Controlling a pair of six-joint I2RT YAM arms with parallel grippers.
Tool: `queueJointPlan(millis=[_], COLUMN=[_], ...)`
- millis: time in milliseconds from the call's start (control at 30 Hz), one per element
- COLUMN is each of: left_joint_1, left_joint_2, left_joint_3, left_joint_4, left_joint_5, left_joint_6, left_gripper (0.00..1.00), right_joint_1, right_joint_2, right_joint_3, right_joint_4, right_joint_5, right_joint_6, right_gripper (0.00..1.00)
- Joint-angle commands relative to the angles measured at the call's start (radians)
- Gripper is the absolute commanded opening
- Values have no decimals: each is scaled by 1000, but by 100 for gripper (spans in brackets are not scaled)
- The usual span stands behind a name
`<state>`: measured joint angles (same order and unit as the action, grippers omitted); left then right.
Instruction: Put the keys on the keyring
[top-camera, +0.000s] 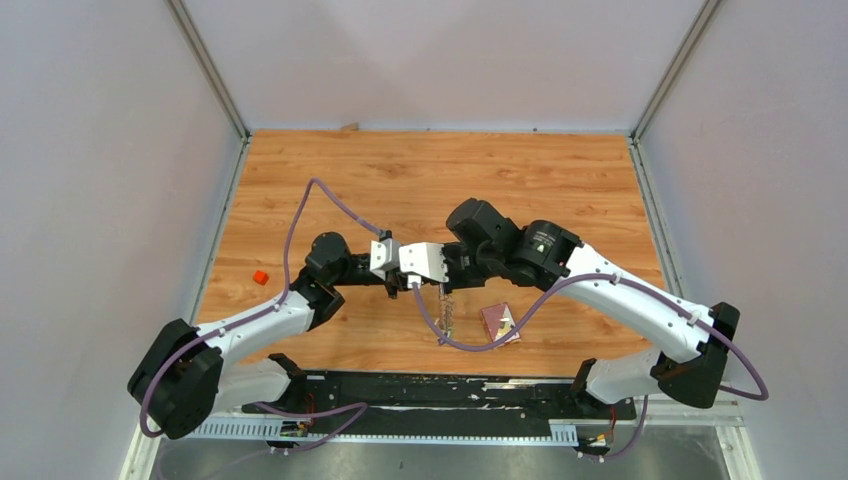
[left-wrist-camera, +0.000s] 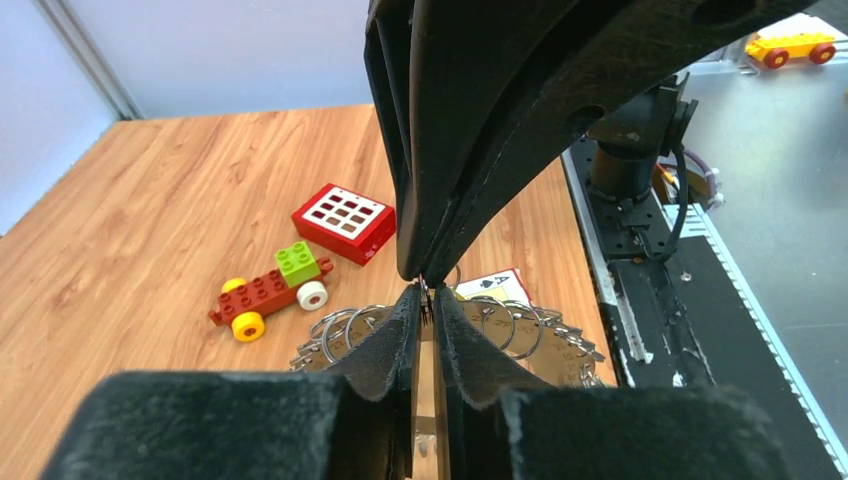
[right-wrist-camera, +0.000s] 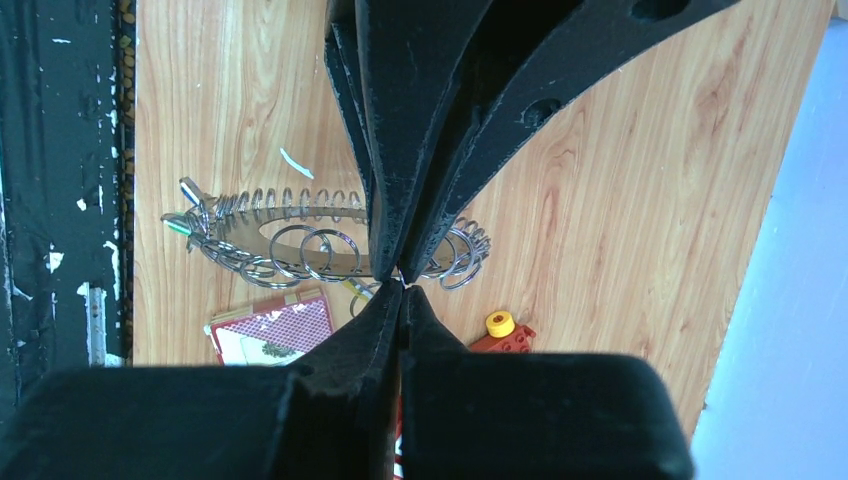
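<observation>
Both grippers meet tip to tip above the middle of the table. The keyring (top-camera: 447, 312), a wire ring crowded with grey keys and small rings, hangs just under them. My right gripper (right-wrist-camera: 402, 284) is shut, pinching a thin wire of the keyring (right-wrist-camera: 300, 235) at its tips. From the other side, my left gripper (left-wrist-camera: 428, 294) has its jaws shut. A small green-tipped piece (right-wrist-camera: 178, 226) shows at one end of the ring; loose keys with coloured heads cannot be made out.
A red block with a white window grid and a red, yellow and green toy car (left-wrist-camera: 270, 292) lie on the wood. Near the front edge is a card box (right-wrist-camera: 270, 330) with an ace card (left-wrist-camera: 495, 283). A small red piece (top-camera: 260, 277) sits at the left.
</observation>
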<state>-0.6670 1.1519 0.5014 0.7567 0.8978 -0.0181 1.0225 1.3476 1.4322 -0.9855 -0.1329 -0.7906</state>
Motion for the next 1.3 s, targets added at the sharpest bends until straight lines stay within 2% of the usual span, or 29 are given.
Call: queueJointPlan(millis=[0,100,167,267,367,500,600,667,800,933,1267], left_joint_1=[0,1,0,1,0,3,14,18,19,17,16], left_joint_2=[-3,-4,-1,2,-4,-11,-13,-12,-10,-9,-11], left_joint_3=[40,42,45,50,20,-12,-50,-77,-104,-114,-121], left_joint_4=[-27,-56,-64,-67,32,115,226,324,443,492,541], left_joint_5=[-43,-46,-47,-52,-51,-28,-21,-13,10,41,94], left_joint_6=[53,73,75,60,11,-37,-93,-135,-197,-229,-249], left_gripper=[14,10,0,0,0,0,0,0,0,0,0], right_joint_1=[24,27,29,33,34,27,-7,-47,-130,-189,-219], right_joint_2=[8,13,14,18,18,-2,-27,-48,-113,-154,-146], right_joint_3=[63,72,76,84,89,68,64,55,8,-35,-82], right_joint_4=[38,38,34,31,34,47,44,46,73,92,132], right_joint_5=[21,22,22,18,27,22,-49,-112,-270,-392,-526], right_joint_6=[16,18,20,20,26,41,64,75,79,66,39], right_gripper=[0,0,0,0,1,18,35,42,44,41,35])
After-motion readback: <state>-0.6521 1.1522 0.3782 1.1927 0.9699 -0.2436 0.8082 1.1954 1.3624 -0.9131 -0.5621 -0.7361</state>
